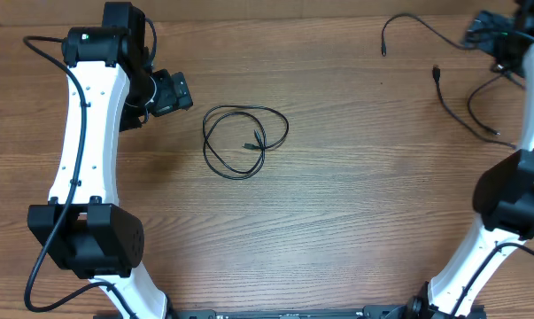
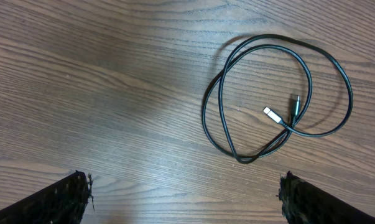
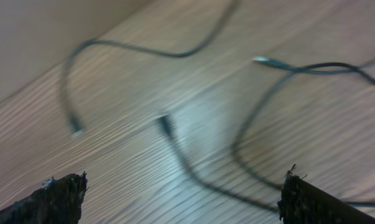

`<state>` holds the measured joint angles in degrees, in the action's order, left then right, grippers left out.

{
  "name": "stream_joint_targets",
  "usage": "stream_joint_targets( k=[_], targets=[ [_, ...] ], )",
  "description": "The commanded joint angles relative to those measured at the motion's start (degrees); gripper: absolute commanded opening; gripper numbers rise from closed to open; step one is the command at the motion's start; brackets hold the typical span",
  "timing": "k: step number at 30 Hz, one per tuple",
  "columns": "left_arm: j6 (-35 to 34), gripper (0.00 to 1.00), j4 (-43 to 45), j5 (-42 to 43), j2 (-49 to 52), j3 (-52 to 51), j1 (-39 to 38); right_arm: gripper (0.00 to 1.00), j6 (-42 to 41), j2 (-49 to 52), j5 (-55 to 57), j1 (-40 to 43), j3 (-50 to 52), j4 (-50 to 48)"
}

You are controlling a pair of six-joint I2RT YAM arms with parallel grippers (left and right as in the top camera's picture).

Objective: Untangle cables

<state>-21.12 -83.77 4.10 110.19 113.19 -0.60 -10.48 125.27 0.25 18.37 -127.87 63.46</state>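
A thin black cable lies in a small double loop [image 1: 244,140] at the table's middle, its silver-tipped plug inside the loop; it also shows in the left wrist view [image 2: 277,99]. My left gripper [image 1: 171,93] is open and empty, just left of the coil [image 2: 184,199]. Two loose black cables lie at the far right: one [image 1: 399,22] curving along the back edge, one [image 1: 461,111] below it. My right gripper [image 1: 488,35] is open and empty above them; its blurred wrist view shows the strands [image 3: 175,143] between its fingers [image 3: 184,199].
The wooden table [image 1: 337,230] fills the view. The white arm links stand at the left [image 1: 81,159] and right [image 1: 514,204] sides. The table's back edge runs close behind the right gripper.
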Motion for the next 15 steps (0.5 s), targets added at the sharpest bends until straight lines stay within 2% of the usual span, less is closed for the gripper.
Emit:
stream_joint_targets(
  k=[1,4,10,15],
  targets=[
    [-1.18,1.0,0.04,0.2,0.07,0.37,0.2,1.0,-0.2,5.03,0.2,2.99,-0.28,-1.29],
    [-1.2,1.0,0.04,0.22,0.07,0.37,0.2,0.99,-0.22,7.87,-0.81,4.33,-0.26,-2.47],
    [-1.18,1.0,0.04,0.22,0.07,0.37,0.2,0.91,-0.46,13.68,0.33,4.72,-0.26,-6.08],
    [-1.18,1.0,0.04,0.2,0.07,0.37,0.2,0.86,-6.12,16.57,3.98,4.7,0.11,-7.15]
  ],
)
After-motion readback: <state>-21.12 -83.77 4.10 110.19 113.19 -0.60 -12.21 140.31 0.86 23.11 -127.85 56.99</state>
